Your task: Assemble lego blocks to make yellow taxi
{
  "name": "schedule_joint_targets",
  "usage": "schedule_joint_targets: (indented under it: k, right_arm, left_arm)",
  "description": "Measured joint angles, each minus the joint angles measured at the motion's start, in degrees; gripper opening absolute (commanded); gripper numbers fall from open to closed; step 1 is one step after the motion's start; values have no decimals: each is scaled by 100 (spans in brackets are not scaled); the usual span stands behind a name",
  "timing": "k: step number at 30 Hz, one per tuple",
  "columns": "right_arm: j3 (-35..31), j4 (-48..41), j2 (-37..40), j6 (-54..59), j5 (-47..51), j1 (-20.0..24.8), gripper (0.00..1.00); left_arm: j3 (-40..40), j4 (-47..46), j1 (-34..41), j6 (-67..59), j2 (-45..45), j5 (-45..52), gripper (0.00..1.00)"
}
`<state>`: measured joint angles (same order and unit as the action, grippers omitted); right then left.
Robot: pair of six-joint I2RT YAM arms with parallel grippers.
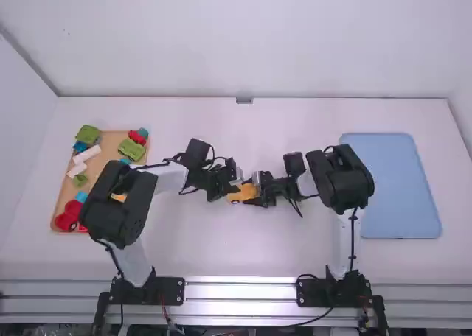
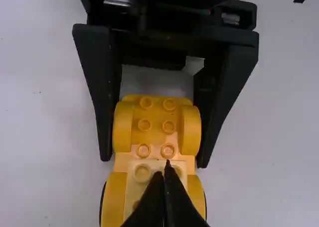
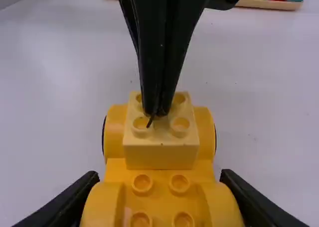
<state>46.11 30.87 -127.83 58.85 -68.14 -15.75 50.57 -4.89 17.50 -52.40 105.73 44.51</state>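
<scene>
High view: bright, even, diffuse light on the smooth white tabletop (image 1: 243, 262); strong glare along the ribbed silvery metal rail (image 1: 243, 292). Left wrist view: dimmer, flat light. Right wrist view: soft pale sheen across the tabletop, small glossy highlights on the yellow plastic wheeled base (image 3: 161, 199). Light direction unclear.

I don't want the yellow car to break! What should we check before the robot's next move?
- Right claw holds the car at both sides: ok
- Small pale block is on top of the car, lined up straight: ok
- Block is pushed all the way down: cannot tell
- Left claw is shut: ok
- Left claw is out of the way of the block's top: not ok
</scene>
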Motion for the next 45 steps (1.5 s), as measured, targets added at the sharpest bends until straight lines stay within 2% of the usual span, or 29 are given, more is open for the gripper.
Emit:
schedule_joint_targets:
  k: [8,14,15,19,21,22,23,24,25,27,31,38,45]
  right_arm:
    - [0,13,2,-2,9,7,58]
    - [2,26,0,-35,15,7,58]
    - [7,26,0,-70,15,7,63]
    - [96,13,0,-293,85,7,65]
    - [149,-2,0,-354,157,4,67]
    - [157,0,2,-389,214,4,70]
    - [162,4,2,-407,273,4,73]
    - [162,4,0,-424,289,4,75]
    - [162,2,2,-442,341,4,82]
    - [162,9,2,-468,382,4,91]
    - [162,4,2,-492,363,11,99]
    - [92,-46,166,-1106,260,247,98]
    - [-125,-588,1532,-1803,623,595,98]
  left_arm:
    - [356,-868,-149,-11,-306,-114,2]
    - [656,-1165,-378,164,-1351,-363,2]
    - [673,-1167,-417,282,-1521,-509,2]
    - [682,-1200,-496,835,-1856,-1113,3]
    - [682,-1211,-496,1054,-1862,-1342,7]
    - [680,-1226,-496,1115,-1860,-1443,25]
    - [680,-1220,-496,1209,-1858,-1539,55]
    - [680,-1215,-496,1228,-1858,-1561,96]
    - [680,-1189,-496,1333,-1858,-1663,99]
    - [660,-1080,-496,1427,-1860,-1762,99]
    - [599,-1029,-531,1539,-1858,-1838,99]
    - [568,-778,-535,1985,-1860,-2194,99]
    - [568,-603,-533,3036,-1860,-3136,99]
